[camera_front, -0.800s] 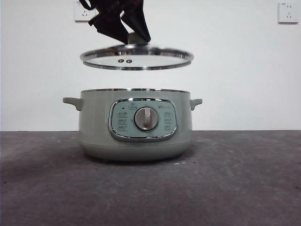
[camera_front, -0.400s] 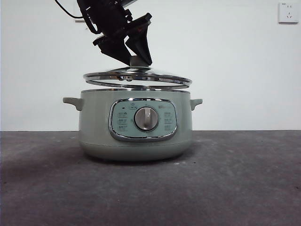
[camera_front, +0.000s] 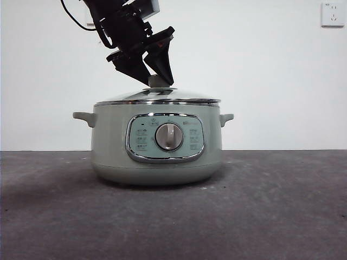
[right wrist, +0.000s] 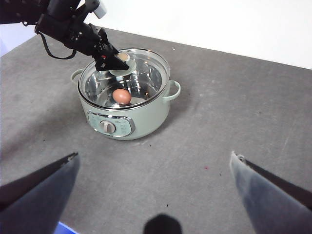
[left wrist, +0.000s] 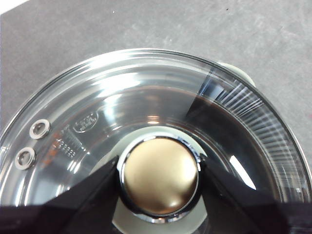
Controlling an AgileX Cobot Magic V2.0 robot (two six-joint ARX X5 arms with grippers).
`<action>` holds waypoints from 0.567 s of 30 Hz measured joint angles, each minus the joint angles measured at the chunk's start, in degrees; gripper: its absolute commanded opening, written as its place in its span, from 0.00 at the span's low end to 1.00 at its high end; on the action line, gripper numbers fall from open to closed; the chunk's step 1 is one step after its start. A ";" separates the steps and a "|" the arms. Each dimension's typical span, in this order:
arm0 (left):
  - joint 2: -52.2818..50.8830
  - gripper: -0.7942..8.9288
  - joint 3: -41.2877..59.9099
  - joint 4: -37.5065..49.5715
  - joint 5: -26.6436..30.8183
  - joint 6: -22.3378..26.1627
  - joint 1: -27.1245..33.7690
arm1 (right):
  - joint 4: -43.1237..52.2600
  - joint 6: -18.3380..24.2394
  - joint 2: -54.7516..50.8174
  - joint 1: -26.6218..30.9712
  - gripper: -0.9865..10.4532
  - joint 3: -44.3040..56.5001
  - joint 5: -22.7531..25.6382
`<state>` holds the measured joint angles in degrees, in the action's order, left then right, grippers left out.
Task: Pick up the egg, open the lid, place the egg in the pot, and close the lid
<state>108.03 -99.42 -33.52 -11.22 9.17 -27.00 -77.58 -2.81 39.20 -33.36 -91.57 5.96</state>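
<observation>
Egg [right wrist: 122,96] lies inside the sage-green pot [right wrist: 141,119], seen through the glass lid [right wrist: 146,68] in the right wrist view, where the right gripper [right wrist: 156,170] hangs released, well apart. Front view: lid [camera_front: 157,97] sits on the pot [camera_front: 108,146]. Left wrist view: left gripper [left wrist: 159,178] clenched on the lid's knob [left wrist: 160,175].

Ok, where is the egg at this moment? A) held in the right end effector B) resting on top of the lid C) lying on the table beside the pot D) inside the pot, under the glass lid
D: in the right wrist view the egg shows through the lid, inside the pot.
</observation>
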 measured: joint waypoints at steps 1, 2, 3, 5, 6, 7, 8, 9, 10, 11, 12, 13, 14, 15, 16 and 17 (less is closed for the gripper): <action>0.00 0.07 0.00 -0.13 0.00 -0.02 0.00 | 0.00 0.00 0.00 0.00 0.58 0.00 0.04; 0.00 0.07 -0.02 -0.31 0.00 -0.04 0.00 | 0.00 0.00 0.00 0.00 0.58 0.00 0.02; 0.00 0.07 -0.02 -0.52 0.00 -0.04 0.00 | 0.00 0.00 0.00 0.00 0.58 0.00 0.02; 0.00 0.07 -0.02 -1.11 0.02 -0.04 0.00 | 0.00 0.00 0.00 0.00 0.58 0.00 0.02; 0.00 0.07 -0.02 -1.64 0.02 -0.09 0.00 | -0.02 0.02 0.00 0.00 0.58 0.00 0.02; 0.02 0.07 -0.07 -1.77 -0.02 -0.09 0.00 | 0.00 0.00 0.00 0.00 0.58 0.00 0.04; 0.02 0.07 -0.09 -1.97 0.00 -0.11 0.00 | 0.00 0.02 0.00 0.00 0.58 0.00 0.07; 0.02 0.07 -0.13 -2.12 0.00 -0.11 0.00 | -0.02 0.02 0.00 0.00 0.58 0.00 0.09; 0.02 0.07 -0.15 -2.21 0.02 -0.11 0.00 | -0.02 0.00 0.00 0.00 0.58 0.00 0.09; 0.02 0.07 -0.22 -2.27 0.09 -0.09 0.00 | -0.02 0.00 0.00 0.00 0.58 0.00 0.09; 0.02 0.07 -0.24 -2.32 0.13 -0.07 0.00 | 0.00 0.02 0.00 0.00 0.58 0.00 0.09; 0.02 0.07 -0.24 -2.34 0.13 -0.04 0.00 | -0.02 0.00 0.00 0.00 0.58 0.00 0.09; 0.02 0.07 -0.24 -2.36 0.13 -0.04 0.00 | 0.00 0.00 0.00 0.00 0.58 0.00 0.09; 0.02 0.07 -0.24 -2.38 0.13 -0.04 0.00 | 0.00 0.00 0.00 0.00 0.58 0.00 0.09; 0.02 0.08 -0.26 -2.38 0.13 -0.04 0.00 | 0.00 0.02 0.00 0.00 0.58 0.00 0.09; 0.02 0.09 -0.26 -2.40 0.13 -0.04 0.00 | 0.00 0.02 0.00 0.00 0.58 0.00 0.09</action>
<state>108.05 -99.68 -35.92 -11.09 9.13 -27.00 -77.58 -2.79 39.20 -33.36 -91.57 6.04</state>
